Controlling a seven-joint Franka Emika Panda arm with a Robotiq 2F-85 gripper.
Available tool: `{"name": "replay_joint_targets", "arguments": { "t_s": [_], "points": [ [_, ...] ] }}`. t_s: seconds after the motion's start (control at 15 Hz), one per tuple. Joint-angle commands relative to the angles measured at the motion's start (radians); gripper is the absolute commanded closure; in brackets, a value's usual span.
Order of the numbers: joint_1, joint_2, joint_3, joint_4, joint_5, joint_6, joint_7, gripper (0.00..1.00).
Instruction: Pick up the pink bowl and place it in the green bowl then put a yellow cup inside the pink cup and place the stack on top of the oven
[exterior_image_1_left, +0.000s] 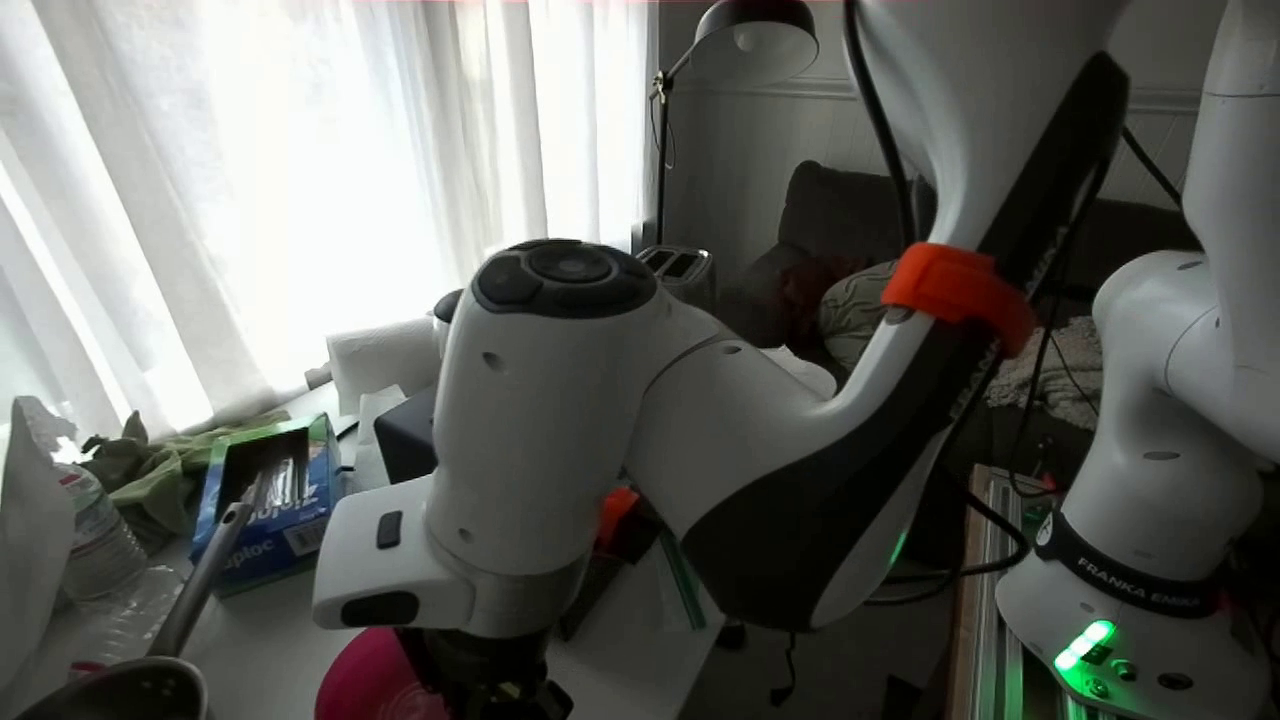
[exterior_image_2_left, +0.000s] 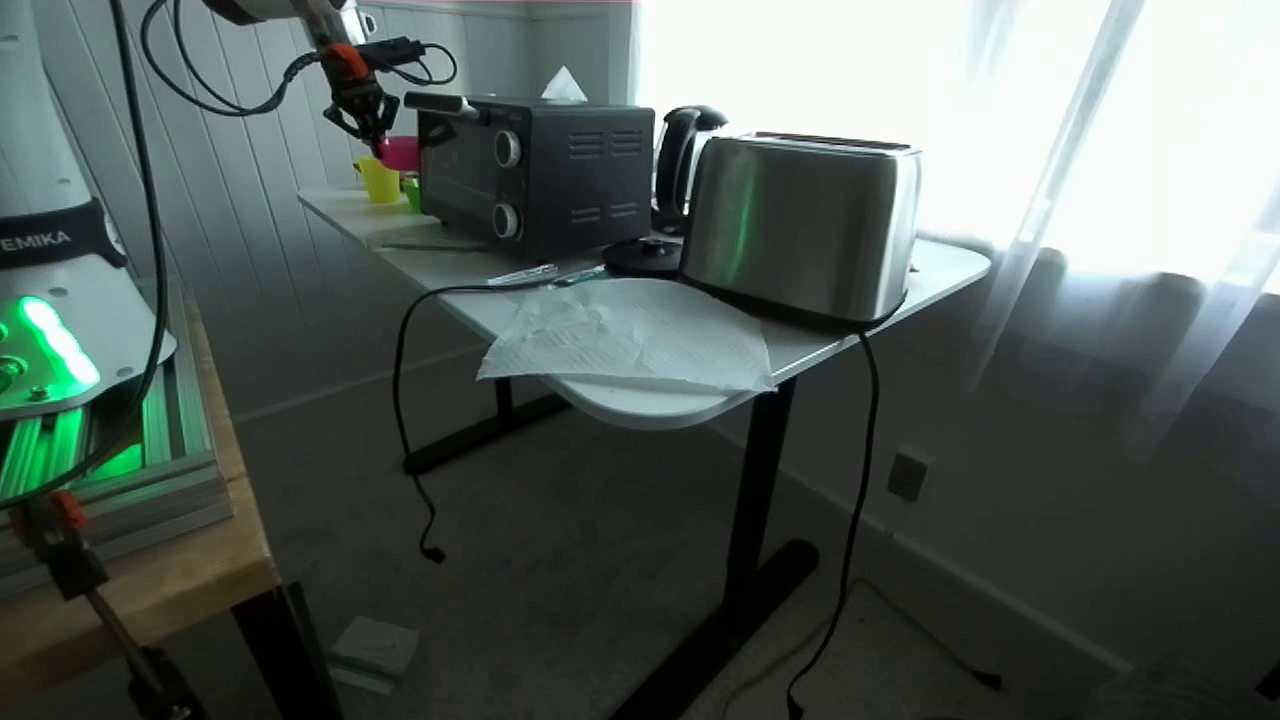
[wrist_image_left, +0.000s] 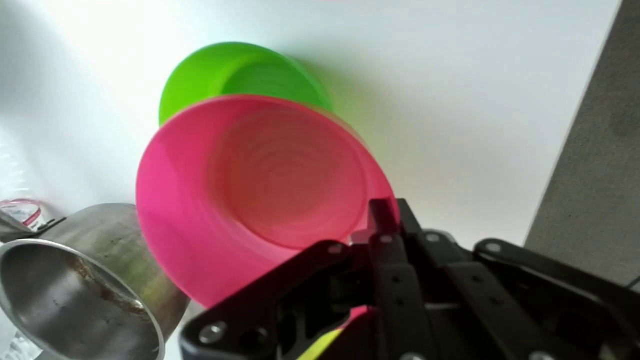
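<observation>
Above one green bowl (wrist_image_left: 215, 75), one pink bowl (wrist_image_left: 280, 175), rim tight in one closed tool (wrist_image_left: 396, 216), near one yellow cup (exterior_image_2_left: 380, 182)

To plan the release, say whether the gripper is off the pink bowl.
No, the wrist view shows the gripper pinching the pink bowl.

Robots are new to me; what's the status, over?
Gripper shut on pink bowl. Held aloft, not yet in green bowl. Possible snag: metal pot nearby.

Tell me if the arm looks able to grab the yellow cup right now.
Probably not: the gripper is shut on the rim of the pink bowl. The yellow cup stands close by, so it looks reachable once the bowl is let go.
</observation>
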Motion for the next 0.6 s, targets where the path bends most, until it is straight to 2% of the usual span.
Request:
{"name": "replay_joint_targets", "arguments": {
  "t_s": [0.0,0.53],
  "points": [
    [-0.002,0.084,-0.017,0.082,-0.059,0.009,0.003,0.99],
    [-0.004,0.161,-0.044,0.164,-0.072,-0.015,-0.004,0.99]
  ]
}}
